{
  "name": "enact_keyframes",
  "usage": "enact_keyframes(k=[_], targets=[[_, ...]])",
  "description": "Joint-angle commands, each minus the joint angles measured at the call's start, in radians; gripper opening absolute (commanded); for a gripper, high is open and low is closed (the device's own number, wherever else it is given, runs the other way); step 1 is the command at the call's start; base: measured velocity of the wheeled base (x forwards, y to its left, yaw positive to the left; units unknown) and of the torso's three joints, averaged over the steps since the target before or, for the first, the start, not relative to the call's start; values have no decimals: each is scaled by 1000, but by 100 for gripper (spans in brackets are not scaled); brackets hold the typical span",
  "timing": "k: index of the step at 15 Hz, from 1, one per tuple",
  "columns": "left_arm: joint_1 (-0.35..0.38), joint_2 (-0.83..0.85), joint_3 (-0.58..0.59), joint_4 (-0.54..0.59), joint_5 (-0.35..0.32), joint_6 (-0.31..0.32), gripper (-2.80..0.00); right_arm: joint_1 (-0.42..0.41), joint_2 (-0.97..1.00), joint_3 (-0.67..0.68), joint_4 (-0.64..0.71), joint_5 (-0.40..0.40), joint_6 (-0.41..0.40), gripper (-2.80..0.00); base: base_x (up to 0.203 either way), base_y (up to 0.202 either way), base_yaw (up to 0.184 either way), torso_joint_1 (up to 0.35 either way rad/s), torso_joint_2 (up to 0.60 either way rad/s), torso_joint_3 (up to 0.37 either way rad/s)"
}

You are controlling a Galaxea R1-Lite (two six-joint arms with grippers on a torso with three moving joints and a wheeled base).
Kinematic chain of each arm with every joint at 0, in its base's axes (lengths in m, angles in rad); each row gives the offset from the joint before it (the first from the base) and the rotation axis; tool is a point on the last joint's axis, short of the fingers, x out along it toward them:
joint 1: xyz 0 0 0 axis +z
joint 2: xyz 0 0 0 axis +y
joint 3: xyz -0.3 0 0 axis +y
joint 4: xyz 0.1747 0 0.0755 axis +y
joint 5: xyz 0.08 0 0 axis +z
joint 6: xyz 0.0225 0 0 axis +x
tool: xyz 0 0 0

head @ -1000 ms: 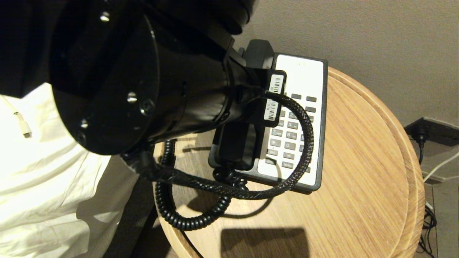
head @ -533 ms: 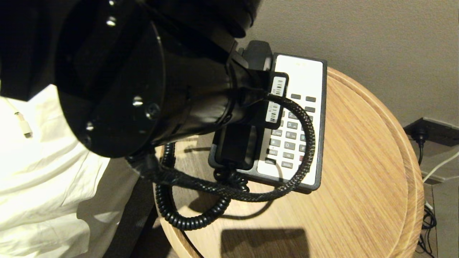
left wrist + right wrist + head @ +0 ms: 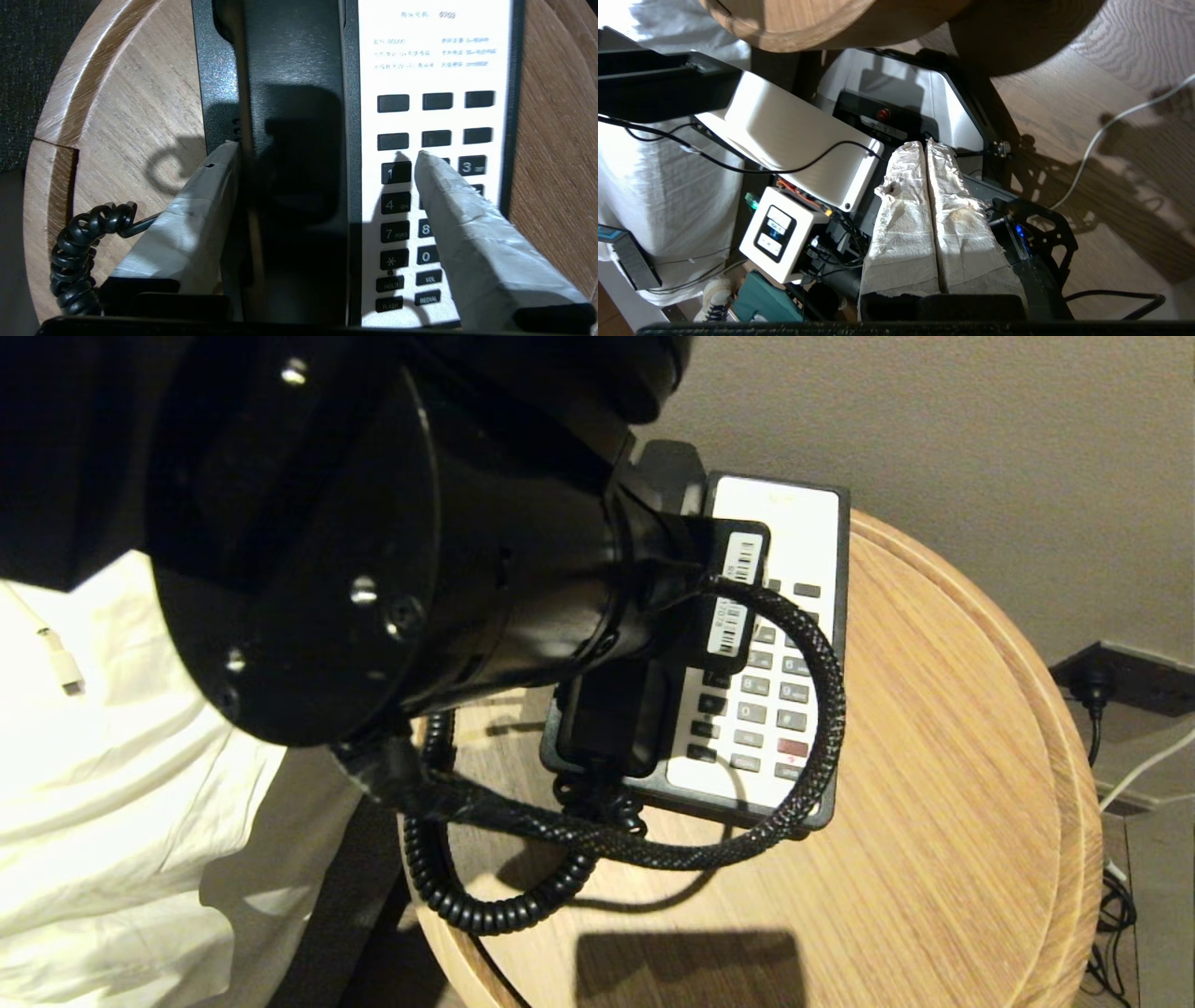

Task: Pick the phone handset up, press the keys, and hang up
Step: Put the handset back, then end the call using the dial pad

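Black and glossy, the phone handset [image 3: 292,154] lies seated in the cradle trough of the phone base [image 3: 831,616], filling it lengthwise. Its long axis runs parallel to the columns of the keys [image 3: 411,205] just beside it, and the cord end points toward the near rim of the round wooden worktop [image 3: 952,821], where the coiled cord [image 3: 485,905] loops. The left hand [image 3: 327,156] hangs over the handset with its taped fingers [image 3: 201,210] spread wide to either side of it, gripping nothing. The right hand [image 3: 927,144] is parked low beside the robot's base, fingers pressed together.
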Motion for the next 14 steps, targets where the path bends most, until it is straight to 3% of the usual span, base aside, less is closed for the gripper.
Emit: enact_keyframes(k=[1, 8, 9, 11, 14], targets=[[0, -43, -8, 2, 7, 0, 0, 0, -15, 27, 5, 0, 3, -280, 0, 0, 0, 0, 0, 0], [0, -105, -17, -3, 2, -6, 0, 0, -22, 52, 5, -4, 1, -280, 0, 0, 0, 0, 0, 0], [-9, -129, -15, -1, -3, -8, -280, 0, -22, 58, 5, -3, 1, -280, 0, 0, 0, 0, 0, 0], [-36, -165, -25, -3, -18, -34, -280, 0, -20, 79, 3, 0, -2, -280, 0, 0, 0, 0, 0, 0], [-135, -253, 4, 6, -16, -110, -280, 0, -14, 95, 3, 1, -2, -280, 0, 0, 0, 0, 0, 0]])
